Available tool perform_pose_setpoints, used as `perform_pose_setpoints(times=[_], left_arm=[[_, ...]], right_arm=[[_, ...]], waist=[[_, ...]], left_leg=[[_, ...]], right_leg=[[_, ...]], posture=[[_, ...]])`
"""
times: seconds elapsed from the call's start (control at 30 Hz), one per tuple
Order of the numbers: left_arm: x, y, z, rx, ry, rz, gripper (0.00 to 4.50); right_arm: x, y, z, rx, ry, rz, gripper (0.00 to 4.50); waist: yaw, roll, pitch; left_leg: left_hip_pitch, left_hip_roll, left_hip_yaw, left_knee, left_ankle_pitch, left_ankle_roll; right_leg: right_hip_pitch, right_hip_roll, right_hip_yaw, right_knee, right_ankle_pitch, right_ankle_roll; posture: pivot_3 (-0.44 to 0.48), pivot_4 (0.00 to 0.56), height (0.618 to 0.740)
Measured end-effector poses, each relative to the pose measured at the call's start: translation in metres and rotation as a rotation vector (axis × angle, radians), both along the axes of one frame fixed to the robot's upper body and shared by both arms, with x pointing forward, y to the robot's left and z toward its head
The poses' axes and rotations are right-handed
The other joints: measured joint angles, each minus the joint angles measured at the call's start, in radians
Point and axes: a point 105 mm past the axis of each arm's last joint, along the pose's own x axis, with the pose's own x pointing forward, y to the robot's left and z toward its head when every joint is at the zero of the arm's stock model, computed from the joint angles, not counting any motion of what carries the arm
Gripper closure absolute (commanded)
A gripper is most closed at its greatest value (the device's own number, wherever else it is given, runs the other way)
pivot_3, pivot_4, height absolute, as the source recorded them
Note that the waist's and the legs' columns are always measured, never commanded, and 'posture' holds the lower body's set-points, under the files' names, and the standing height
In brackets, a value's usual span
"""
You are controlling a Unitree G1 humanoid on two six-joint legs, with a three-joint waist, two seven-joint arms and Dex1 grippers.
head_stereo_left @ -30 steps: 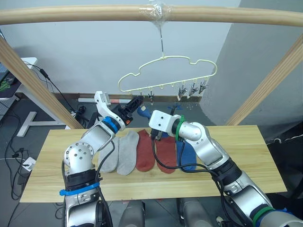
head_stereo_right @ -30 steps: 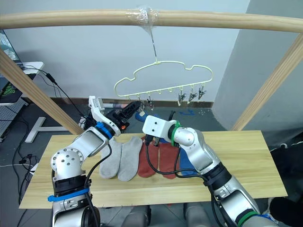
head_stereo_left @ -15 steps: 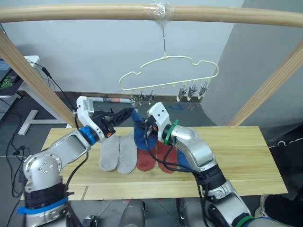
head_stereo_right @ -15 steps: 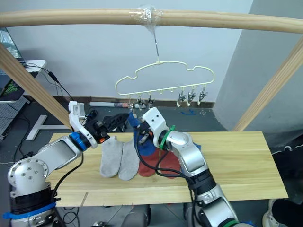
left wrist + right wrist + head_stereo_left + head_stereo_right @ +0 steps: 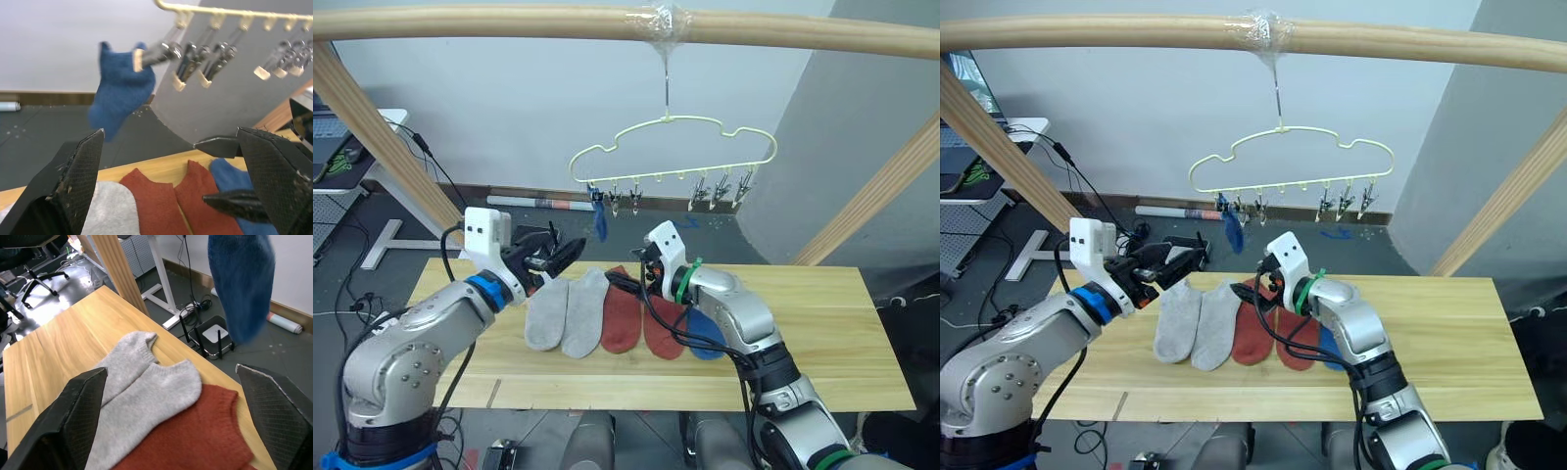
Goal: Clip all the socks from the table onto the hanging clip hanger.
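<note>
Blue fabric hangs from the leftmost clip of the pale yellow-green clip hanger (image 5: 671,147): one blue sock (image 5: 600,220) is already pegged, dangling above the back edge of the bench (image 5: 842,333). Five socks lie in a row on the planks: two light grey socks (image 5: 566,311), two rust red socks (image 5: 641,315) and a second blue sock (image 5: 705,338). Both arms hover over that row with nothing held, the left gripper (image 5: 171,181) and the right gripper (image 5: 171,416) each with fingers spread wide apart. By the look of it the first sock is done and the next pick-up is in hand; that would call for lowering one gripper onto a sock, pinching its cuff and lifting it to a free clip. The second blue sock is largely covered by the right forearm, and the free clips are too small to read clearly.
</note>
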Motion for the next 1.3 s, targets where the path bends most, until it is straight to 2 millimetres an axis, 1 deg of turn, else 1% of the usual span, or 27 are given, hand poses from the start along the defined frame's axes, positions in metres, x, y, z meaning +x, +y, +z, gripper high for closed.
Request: perform_pose_setpoints(times=[0.07, 0.13, 0.2, 0.27, 0.3, 0.33, 0.4, 0.5, 0.6, 0.67, 0.87, 1.0, 1.17, 1.3], left_arm=[[0.001, -0.003, -0.003, -0.006, -0.004, 0.012, 0.0], [0.002, -0.009, -0.007, 0.034, -0.026, 0.014, 0.0], [0.001, -0.019, -0.014, 0.11, -0.061, -0.017, 0.0], [0.001, -0.028, -0.019, 0.159, -0.089, -0.045, 0.0], [0.001, -0.032, -0.02, 0.172, -0.109, -0.056, 0.18], [0.003, -0.037, -0.019, 0.177, -0.138, -0.06, 0.38], [0.007, -0.049, -0.014, 0.178, -0.214, -0.064, 0.84], [0.018, -0.058, -0.014, 0.178, -0.268, -0.025, 1.67], [0.028, -0.068, -0.024, 0.184, -0.271, 0.023, 1.67], [0.034, -0.075, -0.029, 0.189, -0.272, 0.046, 1.67], [0.051, -0.08, -0.028, 0.235, -0.34, 0.143, 1.67], [0.063, -0.088, -0.036, 0.218, -0.322, 0.171, 1.67], [0.077, -0.089, -0.029, 0.216, -0.364, 0.196, 1.67], [0.085, -0.086, -0.029, 0.225, -0.371, 0.215, 1.67]], right_arm=[[0.0, -0.01, 0.004, -0.022, -0.042, -0.008, 0.02], [-0.002, -0.028, 0.005, -0.057, -0.075, -0.011, 0.02], [-0.003, -0.05, 0.011, -0.059, -0.097, -0.033, 0.02], [-0.003, -0.062, 0.02, -0.035, -0.114, -0.045, 0.02], [-0.005, -0.065, 0.025, -0.026, -0.135, -0.039, 0.0], [-0.008, -0.068, 0.028, -0.031, -0.156, -0.022, 0.0], [-0.016, -0.076, 0.029, -0.051, -0.176, 0.006, 0.0], [-0.022, -0.08, 0.036, -0.061, -0.213, 0.038, 0.0], [-0.027, -0.082, 0.048, -0.065, -0.256, 0.057, 0.0], [-0.029, -0.08, 0.056, -0.045, -0.28, 0.07, 0.0], [-0.03, -0.073, 0.078, 0.006, -0.326, 0.085, 0.0], [-0.025, -0.076, 0.078, -0.002, -0.341, 0.062, 0.0], [-0.021, -0.081, 0.076, -0.014, -0.343, 0.049, 0.0], [-0.019, -0.084, 0.077, -0.017, -0.349, 0.041, 0.0]], waist=[[0.001, 0.0, 0.0], [0.006, 0.0, 0.0], [0.006, 0.0, 0.0], [0.003, 0.0, 0.0], [0.0, 0.0, 0.0], [-0.003, 0.0, 0.0], [-0.001, 0.0, 0.0], [-0.004, 0.0, 0.0], [-0.005, 0.0, 0.0], [-0.005, 0.0, 0.0], [-0.006, 0.0, 0.0], [-0.005, 0.0, 0.0], [-0.009, 0.0, 0.0], [-0.02, 0.0, 0.0]], left_leg=[[-0.001, 0.0, 0.0, 0.0, 0.0, 0.0], [-0.002, -0.001, 0.0, 0.001, 0.0, 0.0], [-0.002, -0.001, 0.0, 0.001, 0.0, 0.0], [-0.002, -0.001, 0.0, 0.001, 0.0, 0.0], [-0.002, -0.001, 0.0, 0.001, 0.0, 0.0], [-0.002, 0.0, 0.0, 0.001, 0.0, 0.0], [-0.002, -0.001, 0.0, 0.001, 0.0, 0.0], [-0.002, -0.001, 0.001, 0.002, 0.0, 0.0], [-0.002, -0.001, 0.001, 0.002, 0.0, 0.001], [-0.002, -0.001, 0.001, 0.002, 0.0, 0.001], [-0.002, -0.001, 0.001, 0.003, 0.0, 0.0], [-0.002, -0.001, 0.0, 0.003, 0.0, 0.0], [-0.002, -0.001, 0.0, 0.004, 0.0, 0.0], [-0.002, -0.001, 0.001, 0.004, 0.0, 0.0]], right_leg=[[0.0, 0.0, 0.0, 0.0, 0.0, 0.001], [0.0, 0.0, 0.0, -0.001, 0.0, 0.001], [0.0, -0.001, 0.0, -0.001, 0.0, 0.001], [0.0, 0.0, 0.0, -0.001, 0.0, 0.001], [0.0, 0.0, 0.0, -0.001, 0.0, 0.001], [0.0, 0.0, 0.0, -0.001, 0.0, 0.001], [0.0, 0.0, 0.0, -0.001, 0.0, 0.001], [0.0, -0.001, 0.001, -0.001, 0.0, 0.002], [0.0, -0.001, 0.001, -0.001, 0.001, 0.001], [0.0, -0.001, 0.0, -0.001, 0.001, 0.001], [0.001, -0.001, 0.0, 0.0, 0.002, 0.001], [0.001, -0.001, 0.0, 0.0, 0.002, 0.001], [0.001, -0.001, 0.0, 0.0, 0.002, 0.001], [0.001, -0.001, 0.0, 0.0, 0.002, 0.001]], posture=[[0.211, 0.208, 0.74], [0.196, 0.213, 0.74], [0.187, 0.211, 0.74], [0.171, 0.208, 0.74], [0.15, 0.208, 0.74], [0.15, 0.208, 0.74], [0.132, 0.212, 0.74], [0.11, 0.204, 0.74], [0.101, 0.202, 0.74], [0.095, 0.198, 0.74], [0.082, 0.201, 0.74], [0.07, 0.201, 0.74], [0.057, 0.2, 0.74], [0.047, 0.199, 0.74]])
